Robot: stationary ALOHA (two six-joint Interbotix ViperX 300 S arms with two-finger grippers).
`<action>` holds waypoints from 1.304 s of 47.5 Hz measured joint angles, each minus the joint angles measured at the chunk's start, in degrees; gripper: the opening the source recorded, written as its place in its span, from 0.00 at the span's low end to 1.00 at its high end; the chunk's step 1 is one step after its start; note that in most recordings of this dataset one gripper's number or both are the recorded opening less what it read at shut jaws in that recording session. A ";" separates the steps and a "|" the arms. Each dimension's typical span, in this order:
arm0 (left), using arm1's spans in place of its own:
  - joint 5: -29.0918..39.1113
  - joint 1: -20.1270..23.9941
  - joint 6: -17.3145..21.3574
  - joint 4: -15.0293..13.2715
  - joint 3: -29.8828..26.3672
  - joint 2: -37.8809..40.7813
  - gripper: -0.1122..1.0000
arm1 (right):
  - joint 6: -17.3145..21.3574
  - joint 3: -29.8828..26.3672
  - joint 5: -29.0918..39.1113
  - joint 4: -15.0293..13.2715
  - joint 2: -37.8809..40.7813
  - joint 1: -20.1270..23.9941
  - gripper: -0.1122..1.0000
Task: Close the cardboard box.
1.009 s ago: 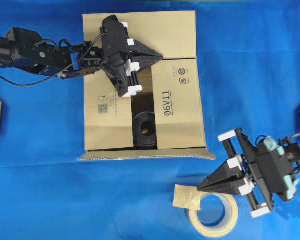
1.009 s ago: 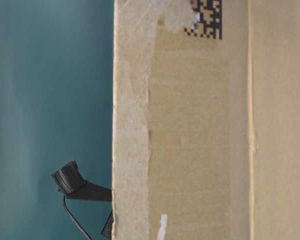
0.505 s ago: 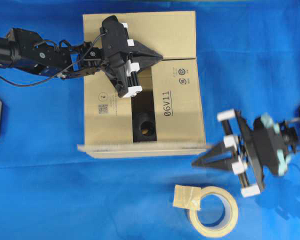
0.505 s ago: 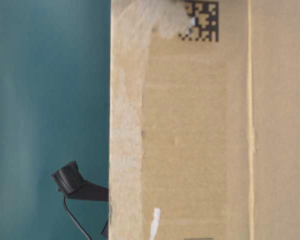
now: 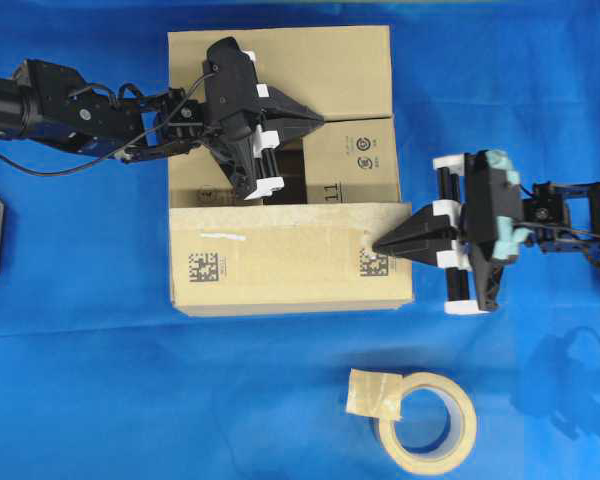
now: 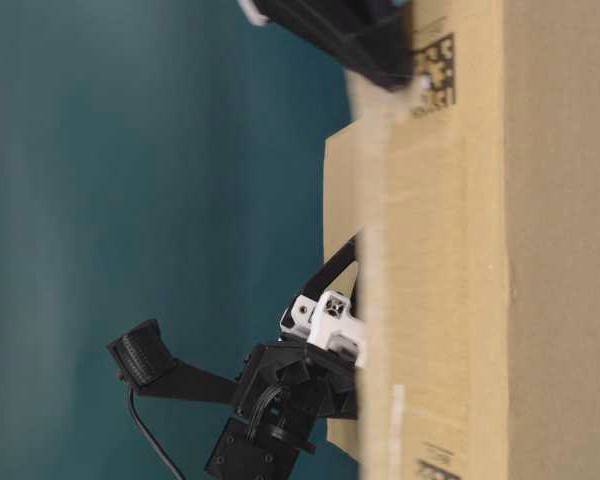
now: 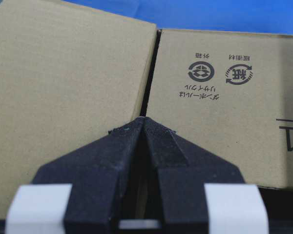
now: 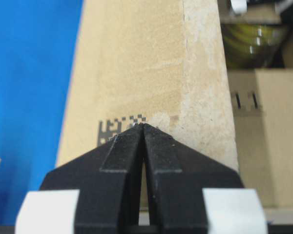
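The near flap now covers most of the opening of the cardboard box (image 5: 290,170), which sits at the back-middle of the blue bench (image 5: 100,400); its contents are only partly hidden. The left gripper (image 5: 320,119), clenched and empty, rests over the far flaps. The right gripper (image 5: 380,246), likewise clenched on nothing, reaches in level from the right, its tip on the near flap's corner.

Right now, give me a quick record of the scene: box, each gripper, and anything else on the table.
box: cardboard box, front flap folded over the top, a gap behind it
left gripper: shut, tip over the inner flaps
right gripper: shut, tip at the front flap's right end
other: tape roll on blue cloth
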 measured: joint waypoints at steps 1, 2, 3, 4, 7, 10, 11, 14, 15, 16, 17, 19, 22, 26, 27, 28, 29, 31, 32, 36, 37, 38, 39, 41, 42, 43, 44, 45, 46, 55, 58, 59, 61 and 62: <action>0.00 0.00 0.09 -0.09 0.00 0.00 0.10 | 0.00 0.00 0.00 0.18 0.44 -0.09 0.10; 0.09 0.00 0.09 0.00 0.00 -0.09 0.10 | 0.09 0.00 0.00 0.35 0.79 -0.18 0.10; 0.00 0.00 0.09 0.00 0.09 -0.09 0.10 | 0.00 0.00 0.00 0.53 1.23 -0.18 0.10; 0.00 0.00 0.09 0.00 0.09 0.00 0.10 | 0.00 0.00 0.00 0.70 1.58 -0.18 0.10; 0.00 0.00 0.00 -0.09 0.00 -0.09 0.10 | 0.09 0.00 0.00 1.14 2.37 -0.18 0.10; 0.09 -0.09 0.09 0.00 0.00 -0.09 0.10 | 0.09 0.00 -0.18 1.67 3.08 -0.18 0.10; 0.00 -0.09 0.09 0.00 0.00 -0.09 0.10 | 0.18 -0.09 -0.09 1.67 3.16 -0.18 0.10; 0.00 -0.09 0.09 -0.09 0.00 -0.09 0.10 | 0.18 -0.09 -0.26 1.85 3.16 -0.18 0.10; 0.00 -0.09 0.09 0.00 0.00 -0.09 0.10 | 0.09 -0.09 -0.26 1.85 3.25 -0.18 0.10; 0.00 -0.09 0.00 -0.09 0.00 -0.09 0.10 | 0.09 -0.09 -0.26 1.93 3.16 -0.18 0.10; 0.00 -0.09 0.00 0.00 0.00 0.00 0.10 | 0.09 -0.09 -0.26 1.85 3.25 -0.18 0.10; 0.09 -0.09 0.00 -0.09 0.00 -0.09 0.10 | 0.09 -0.09 -0.26 1.85 3.25 -0.18 0.10; 0.09 -0.09 0.00 0.00 0.00 -0.09 0.10 | 0.18 -0.09 -0.26 1.93 3.25 -0.18 0.10; 0.18 -0.18 0.00 0.00 0.00 -0.53 0.10 | 0.09 -0.18 -0.26 1.93 3.25 -0.18 0.10; 0.26 -0.09 0.00 -0.09 0.00 -0.79 0.10 | 0.09 -0.18 -0.26 1.93 3.25 -0.18 0.10; 0.44 -0.18 -0.09 -0.09 0.00 -1.14 0.10 | 0.09 -0.09 -0.26 1.93 3.25 -0.18 0.10; 0.62 -0.18 0.18 -0.09 0.00 -1.49 0.10 | 0.09 -0.09 -0.26 1.93 3.34 -0.18 0.10; 1.05 -0.18 0.09 -0.09 0.00 -2.46 0.10 | 0.09 -0.18 -0.26 1.93 3.34 -0.18 0.10; 1.32 -0.18 0.35 -0.09 -0.09 -3.08 0.10 | 0.09 -0.18 -0.26 1.93 3.34 -0.18 0.10; 2.46 -0.26 0.62 -0.09 -0.70 -5.36 0.10 | 0.09 -0.18 -0.35 1.93 3.34 -0.18 0.10; 2.81 -0.26 0.62 -0.09 -0.97 -5.89 0.10 | 0.09 -0.18 -0.35 1.93 3.34 -0.18 0.10; 3.16 -0.18 0.62 -0.09 -1.14 -6.50 0.10 | 0.09 -0.18 -0.44 1.85 3.34 -0.18 0.10; 3.69 -0.26 0.79 -0.09 -1.49 -7.03 0.10 | 0.09 -0.18 -0.44 1.93 3.25 -0.18 0.10; 4.75 -0.18 0.88 -0.09 -2.02 -8.17 0.10 | 0.18 -0.18 -0.62 1.93 3.34 -0.18 0.10; 5.36 -0.18 0.97 0.00 -2.20 -8.61 0.10 | 0.09 -0.18 -0.62 1.93 3.34 -0.18 0.10; 5.98 -0.18 1.05 -0.09 -2.55 -9.14 0.10 | 0.09 -0.18 -0.62 1.93 3.34 -0.18 0.10; 6.59 -0.09 1.05 -0.09 -2.81 -9.67 0.10 | 0.09 -0.18 -0.70 1.93 3.34 -0.18 0.10; 7.21 0.09 1.23 -0.09 -3.16 -10.11 0.10 | 0.09 -0.18 -0.70 1.93 3.34 -0.18 0.10; 8.17 0.18 1.41 -0.09 -3.43 -10.63 0.10 | 0.00 -0.18 -0.79 1.93 3.34 -0.18 0.10; 15.12 3.96 2.99 0.00 -6.42 -13.01 0.10 | -0.18 -0.18 -1.23 1.93 3.34 -0.18 0.10; 18.37 5.98 3.87 0.00 -7.82 -13.36 0.10 | -0.26 -0.18 -1.41 1.93 3.43 -0.18 0.10; 19.07 6.59 4.13 -0.09 -8.17 -13.36 0.10 | -0.35 -0.18 -1.41 1.93 3.43 -0.18 0.10; 21.09 8.09 5.01 -0.09 -9.14 -13.36 0.10 | -0.35 -0.18 -1.49 1.85 3.43 -0.18 0.10; 22.06 8.88 5.36 -0.09 -9.58 -13.36 0.10 | -0.35 -0.18 -1.49 1.93 3.43 -0.18 0.10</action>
